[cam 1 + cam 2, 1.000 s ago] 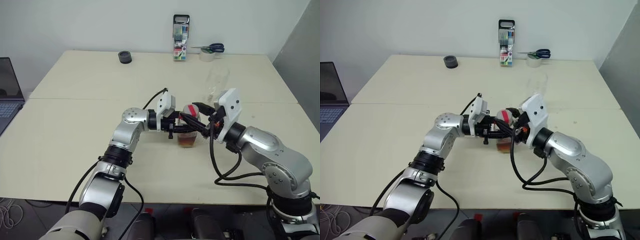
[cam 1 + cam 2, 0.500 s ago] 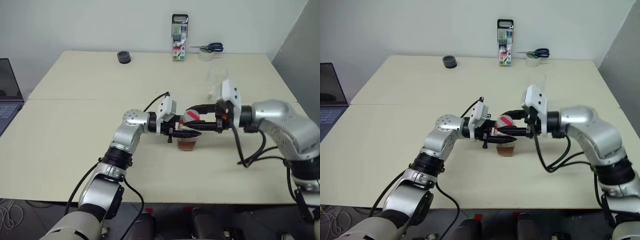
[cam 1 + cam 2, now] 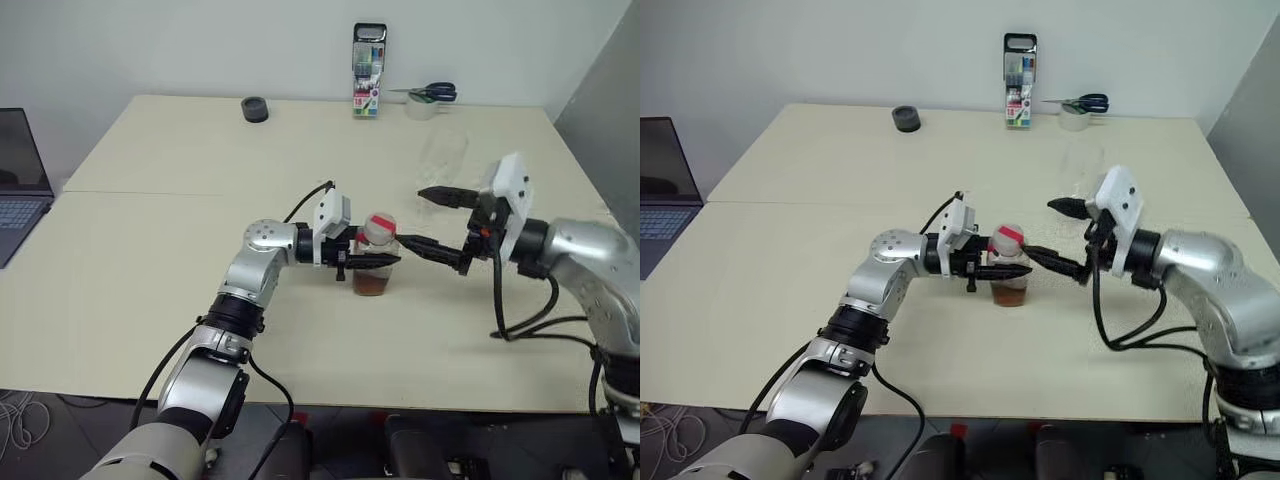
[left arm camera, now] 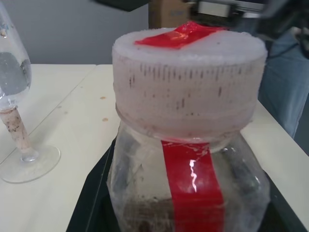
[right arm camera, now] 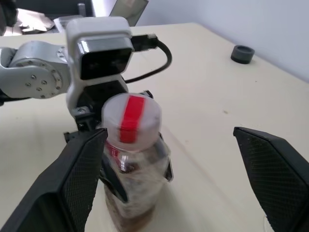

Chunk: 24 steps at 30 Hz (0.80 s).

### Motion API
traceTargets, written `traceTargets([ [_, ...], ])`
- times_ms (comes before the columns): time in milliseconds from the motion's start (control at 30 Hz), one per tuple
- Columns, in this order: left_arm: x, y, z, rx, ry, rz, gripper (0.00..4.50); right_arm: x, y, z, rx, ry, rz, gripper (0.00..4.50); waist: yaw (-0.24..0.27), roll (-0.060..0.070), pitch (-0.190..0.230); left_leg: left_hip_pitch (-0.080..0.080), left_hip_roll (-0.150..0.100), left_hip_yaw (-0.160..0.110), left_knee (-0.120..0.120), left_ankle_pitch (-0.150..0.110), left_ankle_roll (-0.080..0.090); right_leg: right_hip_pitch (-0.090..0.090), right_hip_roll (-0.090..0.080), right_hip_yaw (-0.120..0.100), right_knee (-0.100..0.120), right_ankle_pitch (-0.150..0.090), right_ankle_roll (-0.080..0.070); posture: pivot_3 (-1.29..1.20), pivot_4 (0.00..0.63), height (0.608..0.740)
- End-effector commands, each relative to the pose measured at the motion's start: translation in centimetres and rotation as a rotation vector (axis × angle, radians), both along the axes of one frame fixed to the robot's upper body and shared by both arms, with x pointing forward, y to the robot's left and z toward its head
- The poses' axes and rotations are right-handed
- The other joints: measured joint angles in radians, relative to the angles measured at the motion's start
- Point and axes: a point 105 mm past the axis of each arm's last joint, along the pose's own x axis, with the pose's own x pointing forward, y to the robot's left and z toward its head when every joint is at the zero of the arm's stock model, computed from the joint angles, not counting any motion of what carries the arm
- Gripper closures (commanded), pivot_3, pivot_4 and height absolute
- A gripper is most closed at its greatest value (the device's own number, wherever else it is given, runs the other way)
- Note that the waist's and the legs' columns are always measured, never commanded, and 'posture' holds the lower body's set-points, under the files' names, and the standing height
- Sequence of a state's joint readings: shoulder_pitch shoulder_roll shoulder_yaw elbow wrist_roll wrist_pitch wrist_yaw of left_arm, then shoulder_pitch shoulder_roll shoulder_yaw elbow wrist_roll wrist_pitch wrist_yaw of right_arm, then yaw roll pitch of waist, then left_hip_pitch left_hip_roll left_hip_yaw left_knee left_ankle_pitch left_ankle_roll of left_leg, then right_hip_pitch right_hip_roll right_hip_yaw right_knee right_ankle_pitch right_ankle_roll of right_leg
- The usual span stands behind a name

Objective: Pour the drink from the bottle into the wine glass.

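The bottle (image 3: pixel 376 258) stands upright on the table at the centre, clear plastic with a whitish cap (image 3: pixel 380 227) crossed by a red stripe. The drink (image 3: pixel 374 286) is a brown layer in its bottom. My left gripper (image 3: pixel 385 261) reaches in from the left, level, and is shut on the bottle's body below the cap. My right gripper (image 3: pixel 412 217) hangs just right of the bottle, open wide and touching nothing. Its fingers (image 5: pixel 77 179) frame the bottle (image 5: pixel 133 145) in the right wrist view. The wine glass (image 3: pixel 440 158) stands upright behind the right gripper, also seen beside the bottle as the wine glass (image 4: pixel 14 96).
At the table's far edge stand a marker pen case (image 3: pixel 369 58), scissors (image 3: pixel 432 92) on a tape roll (image 3: pixel 424 106), and a small black round object (image 3: pixel 255 108). A laptop (image 3: pixel 20 170) sits at the far left. A seam (image 3: pixel 150 194) crosses the table.
My right gripper, which was closed around the bottle's cap, has opened wide and drawn back to the right. The left gripper and bottle have stayed put. The cap is still on.
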State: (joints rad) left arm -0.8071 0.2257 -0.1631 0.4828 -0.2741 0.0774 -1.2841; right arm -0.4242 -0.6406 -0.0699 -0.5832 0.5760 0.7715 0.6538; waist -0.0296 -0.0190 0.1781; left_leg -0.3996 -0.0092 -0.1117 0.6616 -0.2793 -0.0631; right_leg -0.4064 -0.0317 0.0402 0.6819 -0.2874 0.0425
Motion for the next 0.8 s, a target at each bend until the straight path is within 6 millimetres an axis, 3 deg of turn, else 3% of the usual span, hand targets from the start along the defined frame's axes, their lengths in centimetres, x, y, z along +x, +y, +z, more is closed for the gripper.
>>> traceTargets([
  [33, 0.3, -0.5, 2.0, -0.048, -0.054, -0.004, 2.77, -1.3, 1.3, 0.7, 0.102, -0.073, -0.117, 0.0, -0.002, 0.0, 0.0, 0.0, 0.0, 0.0, 0.0, 0.0, 0.0, 0.0, 0.0, 0.0, 0.0, 0.0, 0.0, 0.0, 0.15, 0.74],
  [167, 0.9, -0.8, 2.2, -0.049, -0.055, 0.003, 2.77, -1.0, 2.6, -0.3, 0.197, -0.087, -0.28, 0.0, -0.004, 0.001, 0.0, 0.001, 0.002, 0.0, 0.0, 0.0, 0.0, 0.0, 0.003, 0.001, 0.001, 0.0, 0.001, 0.0, 0.15, 0.74],
  [400, 1.1, -1.2, 2.2, -0.038, -0.082, -0.006, 2.77, 0.4, 3.2, 0.0, 0.253, -0.132, -0.443, 0.0, -0.005, 0.001, 0.0, 0.001, 0.002, 0.0, 0.0, 0.0, -0.001, 0.0, 0.003, 0.001, 0.001, 0.0, 0.001, 0.0, 0.15, 0.74],
  [767, 1.0, -1.0, 1.8, -0.028, -0.086, -0.005, 2.77, 1.1, 3.3, -0.2, 0.307, -0.104, -0.482, 0.0, -0.007, 0.001, 0.0, 0.001, 0.002, 0.0, 0.0, 0.0, 0.0, 0.0, 0.003, 0.001, 0.001, 0.001, 0.001, 0.0, 0.15, 0.74],
  [800, 1.0, -0.9, 1.7, -0.025, -0.085, -0.004, 2.77, 1.2, 3.3, -0.2, 0.307, -0.103, -0.484, 0.28, -0.007, 0.001, 0.0, 0.001, 0.002, 0.0, 0.0, 0.0, 0.0, 0.0, 0.003, 0.001, 0.001, 0.001, 0.001, 0.0, 0.15, 0.74],
])
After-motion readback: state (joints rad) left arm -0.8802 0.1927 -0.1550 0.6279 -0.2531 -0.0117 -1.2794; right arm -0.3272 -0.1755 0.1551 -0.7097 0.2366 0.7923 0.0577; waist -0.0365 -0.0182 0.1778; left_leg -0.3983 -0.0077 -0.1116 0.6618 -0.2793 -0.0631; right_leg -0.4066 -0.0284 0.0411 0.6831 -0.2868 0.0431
